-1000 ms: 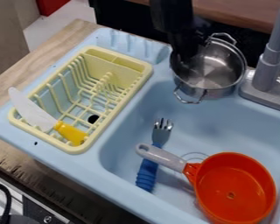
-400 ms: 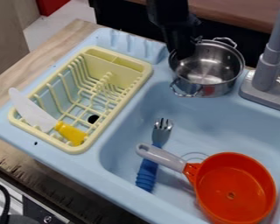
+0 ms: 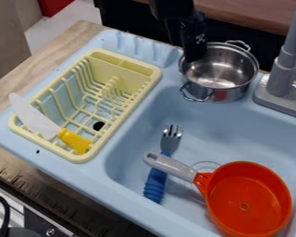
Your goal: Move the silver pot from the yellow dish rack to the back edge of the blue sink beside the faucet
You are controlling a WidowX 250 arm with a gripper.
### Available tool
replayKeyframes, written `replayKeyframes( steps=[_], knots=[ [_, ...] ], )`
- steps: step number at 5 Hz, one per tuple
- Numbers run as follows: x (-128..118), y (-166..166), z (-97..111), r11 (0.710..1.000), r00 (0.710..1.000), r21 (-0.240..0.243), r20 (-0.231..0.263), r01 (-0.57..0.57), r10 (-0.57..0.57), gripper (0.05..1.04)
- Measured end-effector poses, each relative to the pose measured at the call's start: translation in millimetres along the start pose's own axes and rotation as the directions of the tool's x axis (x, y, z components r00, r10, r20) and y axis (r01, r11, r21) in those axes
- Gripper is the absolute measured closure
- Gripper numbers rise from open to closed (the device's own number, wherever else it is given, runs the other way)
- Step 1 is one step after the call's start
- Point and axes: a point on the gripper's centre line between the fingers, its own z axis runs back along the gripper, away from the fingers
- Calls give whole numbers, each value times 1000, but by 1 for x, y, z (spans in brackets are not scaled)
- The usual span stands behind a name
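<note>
At the top of the view the black gripper (image 3: pixel 190 54) hangs over the left rim of a steel pot (image 3: pixel 221 71). The two-handled pot stands upright at the back edge of the blue sink, left of the faucet. Whether the gripper touches the rim I cannot tell. In the sink basin lie an orange pan (image 3: pixel 252 199) with a grey handle and a fork (image 3: pixel 155 183) with a blue handle, partly under the pan's handle. A knife (image 3: pixel 75 140) with a yellow handle rests across the front left of the yellow dish rack (image 3: pixel 127 111).
The grey faucet (image 3: pixel 283 74) rises at the right, close beside the pot. The light blue sink (image 3: pixel 129 185) has a raised edge around its basin. Wooden counter (image 3: pixel 27 65) borders it at the left, and a stove part (image 3: pixel 27 213) shows at the lower left.
The gripper has moved up and slightly left from over the pot's interior to its left rim. The pot has shifted and sits more level, its front handle slightly higher and to the left.
</note>
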Motion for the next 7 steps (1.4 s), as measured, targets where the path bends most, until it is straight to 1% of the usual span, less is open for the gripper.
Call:
replayKeyframes(
  steps=[1,2,3,4,5,6,7],
  knots=[
    [-1,9,17,997,997,-13,-4,79,-80,85],
    [-3,18,32,969,970,-45,7,244,-244,85],
    [11,30,27,881,880,13,56,473,-473,85],
    [44,58,29,732,732,-3,45,681,-680,85],
    [68,71,29,601,600,35,34,798,-799,85],
    [88,70,39,481,480,7,60,877,-875,85],
    [104,61,40,247,243,57,77,967,-967,85]
  ],
)
